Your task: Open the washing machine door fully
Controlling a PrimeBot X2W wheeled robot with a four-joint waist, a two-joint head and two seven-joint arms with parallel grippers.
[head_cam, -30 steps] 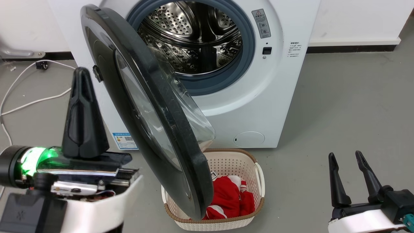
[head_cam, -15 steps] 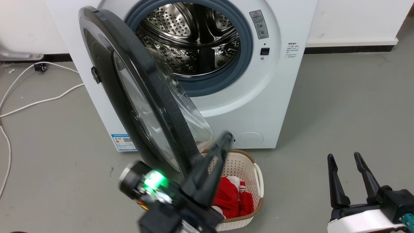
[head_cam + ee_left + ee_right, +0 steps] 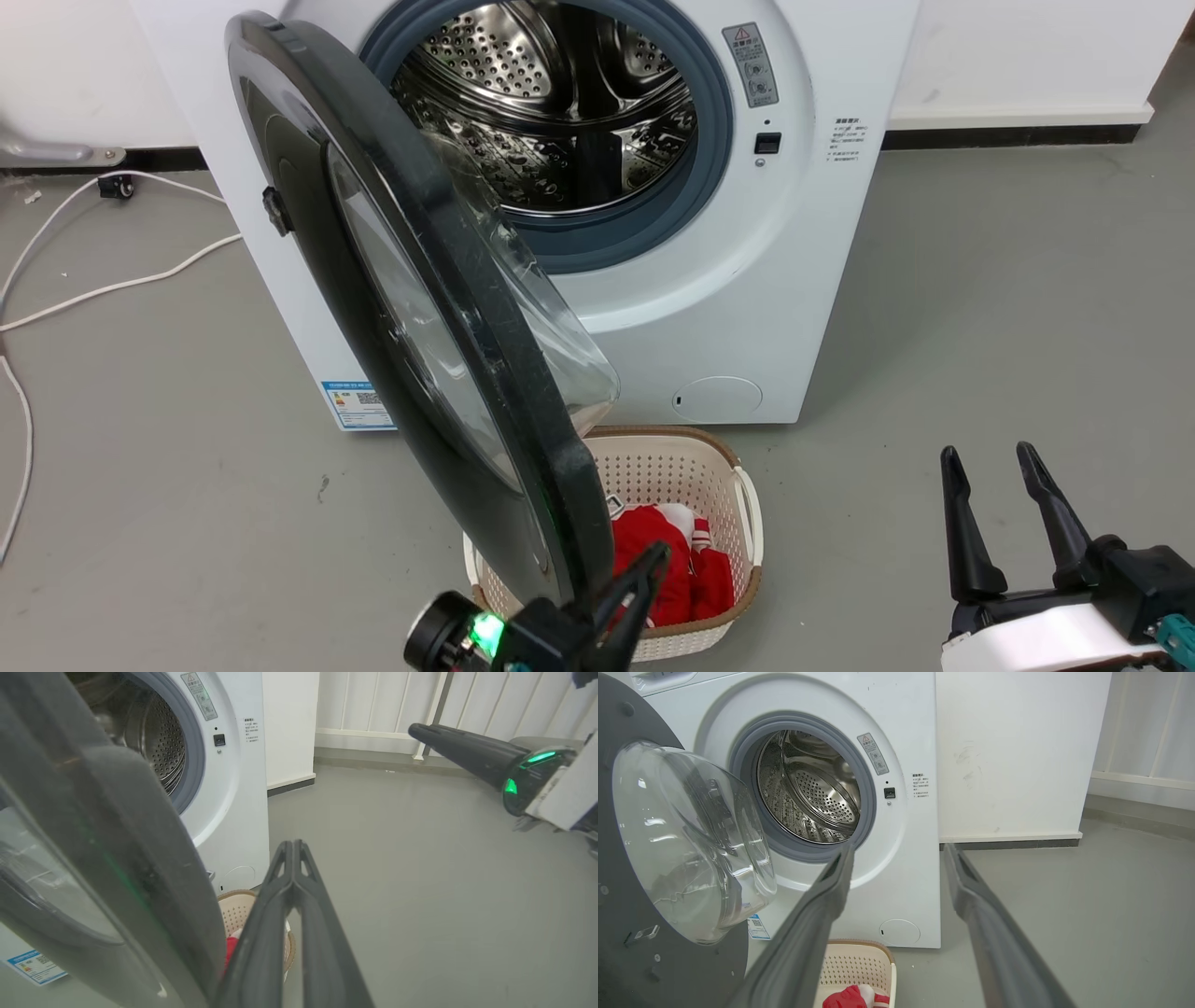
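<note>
"Two claws: which one works here?"

"My left gripper (image 3: 644,574). Its fingers are pressed together with nothing between them, low in front of the washing machine (image 3: 747,280), beside the laundry basket (image 3: 738,467) that sits on the floor just before the machine's front. My right gripper (image 3: 988,451) hangs spread and empty, further out from the machine on its latch side."

"And the washing machine door (image 3: 448,308)?"

"Roughly half swung, I judge. Hinged on the machine's side opposite the latch, it stands out from the machine's front with its glass bowl facing the drum."

"So how do you finish well?"

"A push suits this better than a grip. I would lay the closed fingers flat on the black rim, on the face turned toward the machine and near the free edge for leverage. I would stay off the glass bowl. Then I sweep in an arc away from the machine's mouth, following the hinge, slowly, since a glossy rim may let me slip."
</note>
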